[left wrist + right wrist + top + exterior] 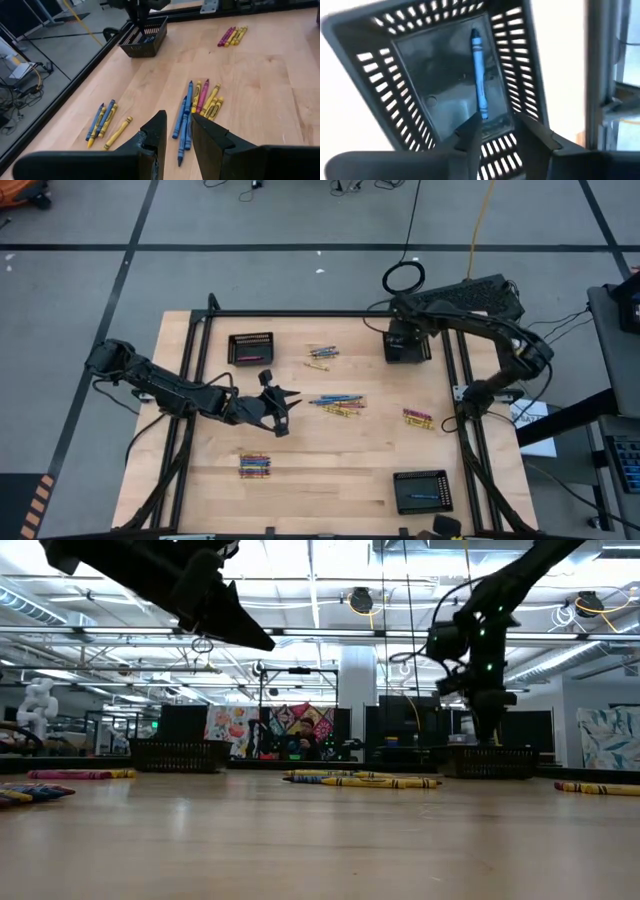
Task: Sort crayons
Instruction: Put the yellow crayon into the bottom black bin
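the right gripper (pixel 497 132) hangs just above a black mesh basket (pixel 407 345) at the far right corner of the wooden surface (pixel 330 470). its fingers stand a little apart with nothing between them, and a single blue crayon (pixel 479 72) lies flat on the basket's floor directly below.

the left gripper (pixel 176 142) hovers over the middle-left of the surface, its fingers narrowly parted and empty, pointing toward the central cluster of crayons (pixel 338 404). in the left wrist view this cluster shows blue, yellow and one magenta stick lying roughly side by side, just beyond the fingertips.

more crayons lie in loose groups: a small bunch (pixel 320 358) near the far middle, a magenta and yellow group (pixel 418 419) toward the right, and a mixed pile (pixel 254 466) near the front left.

a second mesh basket (pixel 250 347) sits at the far left and seems to hold a pinkish crayon, though this is hard to make out from above. a third basket (pixel 422 491) sits at the front right with what looks like a blue stick inside.

in the low view a person (pixel 303 737) sits in the room well behind the surface.
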